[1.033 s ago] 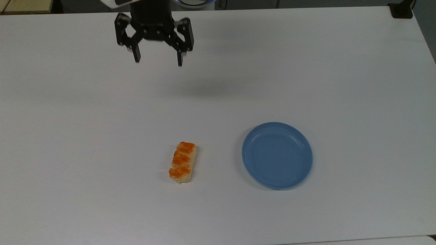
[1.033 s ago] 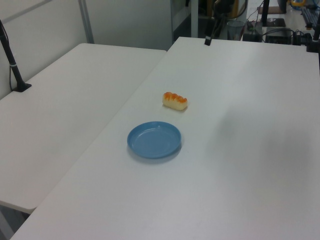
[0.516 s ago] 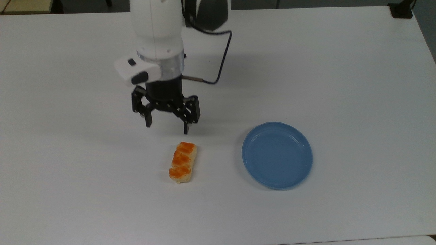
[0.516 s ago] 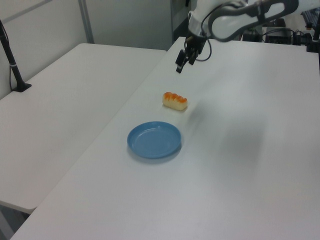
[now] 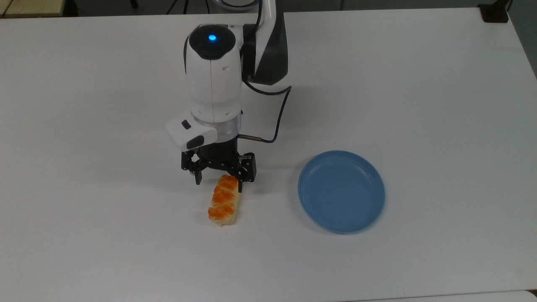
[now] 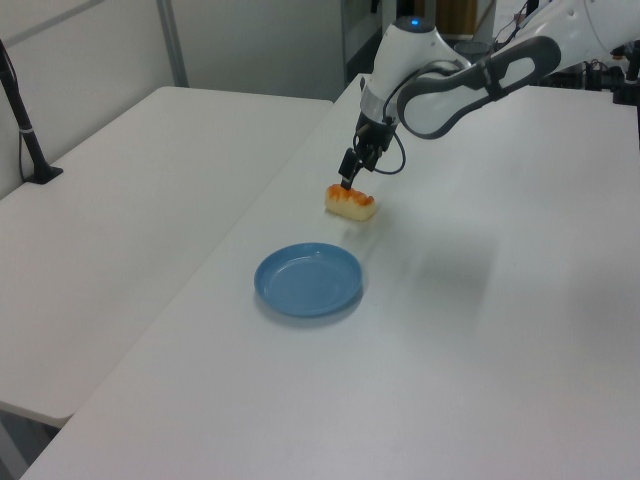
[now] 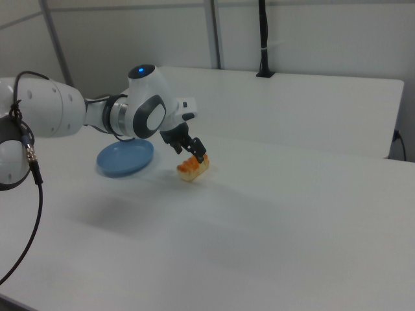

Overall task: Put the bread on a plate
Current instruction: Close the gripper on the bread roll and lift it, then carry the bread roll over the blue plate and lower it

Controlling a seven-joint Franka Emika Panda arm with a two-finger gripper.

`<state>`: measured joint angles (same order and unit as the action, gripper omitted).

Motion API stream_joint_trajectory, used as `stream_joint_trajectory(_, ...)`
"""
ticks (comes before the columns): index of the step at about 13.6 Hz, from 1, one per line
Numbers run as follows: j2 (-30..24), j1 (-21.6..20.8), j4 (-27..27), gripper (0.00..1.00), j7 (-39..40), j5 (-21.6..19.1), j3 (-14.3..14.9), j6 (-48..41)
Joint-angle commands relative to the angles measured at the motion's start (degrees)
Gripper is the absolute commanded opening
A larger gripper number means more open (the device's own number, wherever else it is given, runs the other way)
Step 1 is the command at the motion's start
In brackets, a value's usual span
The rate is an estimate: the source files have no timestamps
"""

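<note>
Now down at the bread (image 5: 225, 200), having come from the desk's (image 5: 419, 84) far edge a second ago: gripper (image 5: 219, 183) with fingers (image 5: 197, 178) spread wide, one at the loaf's far end, the other just off it on the top view's left. No writing or brand readable anywhere. Bread unmoved, lying flat on the desk, apart from the plate (image 5: 341, 191) on the top view's right. Contact between fingers and bread hard to make out.

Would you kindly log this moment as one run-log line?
phase: approach | claw: open, over the bread's far end in the top view | bread: on table, ungrasped | plate: empty
</note>
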<state>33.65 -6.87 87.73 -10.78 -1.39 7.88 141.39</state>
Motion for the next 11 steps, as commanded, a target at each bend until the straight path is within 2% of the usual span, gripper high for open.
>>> stream_joint_trajectory(1, 2.29, -0.69, -0.37, 0.96, -1.00, 1.39, -0.23, 1.52)
stream_joint_trajectory(2, 2.38, -0.78, -0.45, 0.92, -1.00, 1.39, -0.23, 1.52)
stream_joint_trajectory(3, 2.99, -0.87, -0.37, 0.82, -1.00, 1.47, -0.23, 1.52)
stream_joint_trajectory(4, 3.35, -1.13, -0.45, 0.70, -1.00, 1.65, -0.23, 1.60)
stream_joint_trajectory(5, 3.35, -1.13, -0.45, 0.51, -0.74, 2.17, -0.23, 1.87)
stream_joint_trajectory(6, 3.26, -1.13, -0.45, 0.38, -0.56, 2.26, -0.23, 1.87)
stream_joint_trajectory(8, 2.74, -1.05, -0.45, 0.19, -0.03, 2.35, -0.23, 1.78)
stream_joint_trajectory(11, -0.77, -1.31, -0.54, 0.19, 0.32, 1.65, -0.32, 1.52)
